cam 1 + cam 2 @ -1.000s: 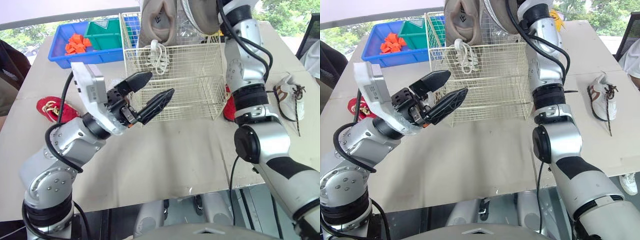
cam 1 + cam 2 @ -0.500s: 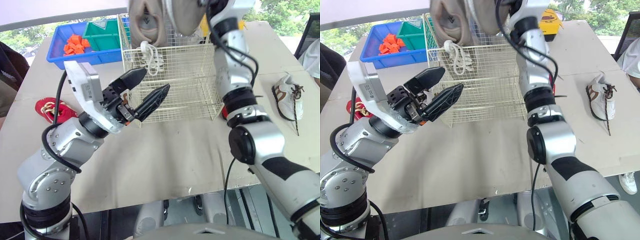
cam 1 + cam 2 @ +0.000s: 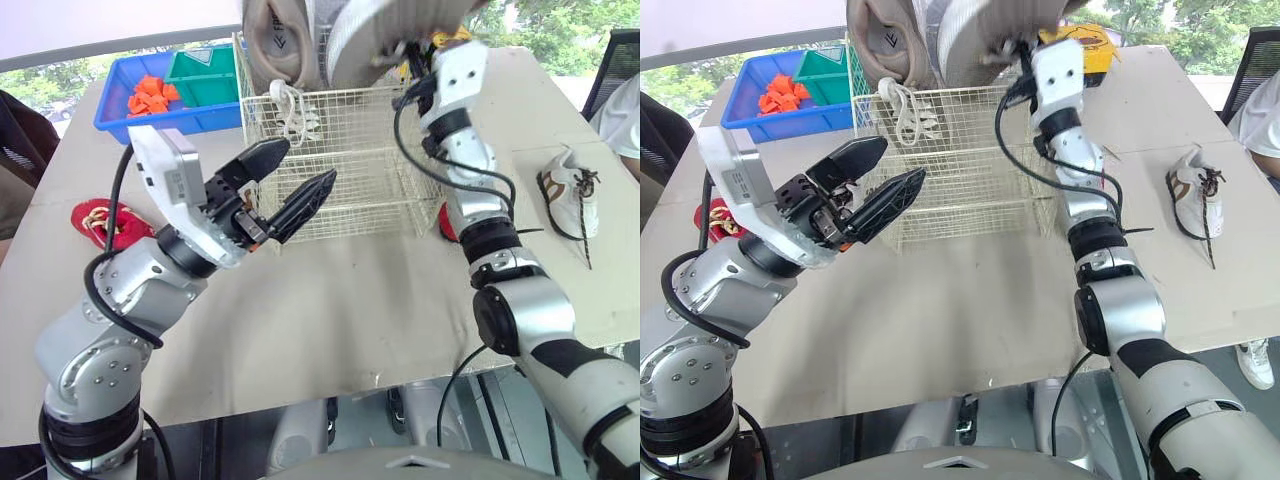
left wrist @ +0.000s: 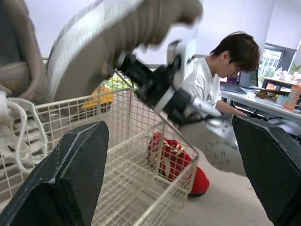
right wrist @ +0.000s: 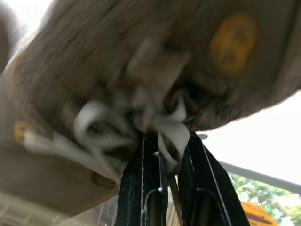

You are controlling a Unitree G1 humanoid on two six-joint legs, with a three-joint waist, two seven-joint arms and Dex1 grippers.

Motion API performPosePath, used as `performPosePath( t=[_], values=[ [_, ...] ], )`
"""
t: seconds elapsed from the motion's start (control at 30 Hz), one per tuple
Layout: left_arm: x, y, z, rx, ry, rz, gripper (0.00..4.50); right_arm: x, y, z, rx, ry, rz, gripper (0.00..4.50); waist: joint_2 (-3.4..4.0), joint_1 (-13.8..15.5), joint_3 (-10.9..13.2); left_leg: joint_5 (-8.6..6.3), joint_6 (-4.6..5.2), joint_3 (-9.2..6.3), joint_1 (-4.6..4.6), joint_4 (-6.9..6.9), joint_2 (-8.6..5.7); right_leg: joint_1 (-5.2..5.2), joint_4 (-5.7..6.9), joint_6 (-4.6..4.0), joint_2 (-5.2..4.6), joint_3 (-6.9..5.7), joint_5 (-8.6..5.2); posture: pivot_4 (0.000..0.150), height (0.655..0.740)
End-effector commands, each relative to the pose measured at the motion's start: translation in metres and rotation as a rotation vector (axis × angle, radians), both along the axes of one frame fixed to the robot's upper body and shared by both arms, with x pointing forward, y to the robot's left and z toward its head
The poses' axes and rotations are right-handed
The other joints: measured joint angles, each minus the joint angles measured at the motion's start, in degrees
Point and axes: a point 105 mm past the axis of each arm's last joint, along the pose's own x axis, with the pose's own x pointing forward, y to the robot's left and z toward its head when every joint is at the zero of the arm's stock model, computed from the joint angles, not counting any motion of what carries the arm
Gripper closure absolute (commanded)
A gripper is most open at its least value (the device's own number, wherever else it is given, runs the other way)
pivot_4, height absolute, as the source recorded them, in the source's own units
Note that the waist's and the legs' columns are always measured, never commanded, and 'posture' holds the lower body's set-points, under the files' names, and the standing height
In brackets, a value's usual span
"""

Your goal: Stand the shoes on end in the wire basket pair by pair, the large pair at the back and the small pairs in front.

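The step in hand looks like the large pair. One taupe shoe [image 3: 272, 40] stands on end at the back left of the wire basket [image 3: 385, 175]. Its mate [image 3: 385, 22] hangs above the basket, pinched by the laces in the closed right claw [image 5: 168, 141]. The left claw [image 3: 310, 162] hovers open and empty in front. Next, the mate probably needs lowering upright beside the first. A small red shoe [image 3: 100, 220], a second red shoe [image 4: 174, 160] and a white shoe [image 3: 565, 190] lie on the surface [image 3: 330, 300]
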Motion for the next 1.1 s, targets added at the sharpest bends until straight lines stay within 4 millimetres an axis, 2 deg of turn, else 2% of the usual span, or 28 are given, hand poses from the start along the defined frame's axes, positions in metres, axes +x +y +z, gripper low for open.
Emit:
performPosePath(
  t=[0.03, 0.27, 0.33, 0.5, 0.57, 0.7, 0.8, 0.93, 1.03, 1.1],
  values=[
    [-0.003, -0.002, 0.007, 0.009, -0.055, 0.004, 0.00, -0.006, 0.002, 0.005, -0.111, -0.092, -0.054, 4.43, 0.00, 0.23, 0.00, 0.01, -0.01, -0.01, 0.00, 0.01, 0.00, 0.01, 0.00, 0.00, 0.00, -0.01, 0.00, 0.150, 0.7400],
    [-0.001, 0.000, 0.007, 0.013, -0.057, 0.006, 0.00, -0.009, 0.008, 0.006, -0.149, -0.067, -0.021, 4.43, -0.01, 0.37, 0.00, 0.13, -0.21, -0.01, -0.02, 0.02, -0.02, 0.02, -0.04, 0.00, 0.01, 0.01, 0.01, 0.150, 0.7400],
    [-0.001, 0.000, 0.007, 0.019, -0.057, 0.011, 0.00, -0.010, 0.012, 0.002, -0.194, 0.004, 0.015, 4.43, -0.01, 0.40, 0.00, 0.12, -0.20, -0.02, -0.04, 0.02, -0.02, 0.02, -0.06, 0.00, 0.00, 0.01, 0.00, 0.150, 0.7400],
    [-0.003, 0.002, 0.005, 0.027, -0.052, 0.020, 0.00, -0.036, 0.025, 0.003, -0.266, 0.144, 0.132, 4.43, 0.00, 0.36, 0.00, -0.02, 0.04, -0.06, -0.06, 0.02, 0.02, 0.01, -0.05, 0.01, -0.02, -0.03, 0.01, 0.150, 0.7400],
    [-0.003, 0.003, 0.005, 0.026, -0.052, 0.021, 0.00, -0.040, 0.025, 0.001, -0.261, 0.245, 0.152, 4.43, 0.01, 0.32, 0.01, -0.03, 0.05, -0.07, -0.06, 0.00, 0.05, -0.01, -0.05, 0.00, 0.00, -0.06, 0.01, 0.150, 0.7400],
    [-0.002, 0.002, 0.003, 0.025, -0.049, 0.023, 0.00, -0.049, 0.023, 0.010, -0.330, 0.309, 0.165, 4.43, 0.00, 0.42, 0.00, -0.04, 0.06, -0.11, -0.06, -0.01, 0.07, -0.03, -0.06, 0.00, 0.03, -0.13, 0.00, 0.150, 0.7400],
    [-0.002, 0.002, 0.002, 0.025, -0.048, 0.023, 0.00, -0.047, 0.018, 0.019, -0.342, 0.345, 0.164, 3.52, 0.00, 0.41, 0.01, -0.04, 0.06, -0.09, -0.09, -0.01, 0.06, -0.03, -0.12, 0.00, 0.04, -0.13, 0.00, 0.150, 0.7400],
    [-0.002, 0.003, 0.002, 0.025, -0.048, 0.032, 0.00, -0.050, 0.013, 0.026, -0.426, 0.339, 0.167, 1.47, 0.00, 0.60, 0.02, -0.03, 0.06, -0.15, -0.17, -0.02, 0.06, -0.03, -0.20, 0.00, 0.04, -0.20, 0.00, 0.150, 0.7400],
    [-0.003, 0.003, 0.000, 0.024, -0.044, 0.035, 0.00, -0.057, 0.011, 0.037, -0.402, 0.373, 0.225, 0.05, -0.01, 0.64, 0.02, -0.03, 0.06, -0.15, -0.22, -0.02, 0.04, -0.02, -0.26, 0.00, 0.02, -0.21, 0.00, 0.150, 0.7400],
    [-0.003, 0.003, -0.002, 0.022, -0.041, 0.039, 0.00, -0.060, 0.006, 0.046, -0.340, 0.408, 0.264, 0.05, -0.01, 0.63, 0.02, -0.04, 0.06, -0.16, -0.22, -0.02, 0.04, -0.03, -0.26, 0.00, 0.01, -0.21, 0.00, 0.150, 0.7400]
  ],
)
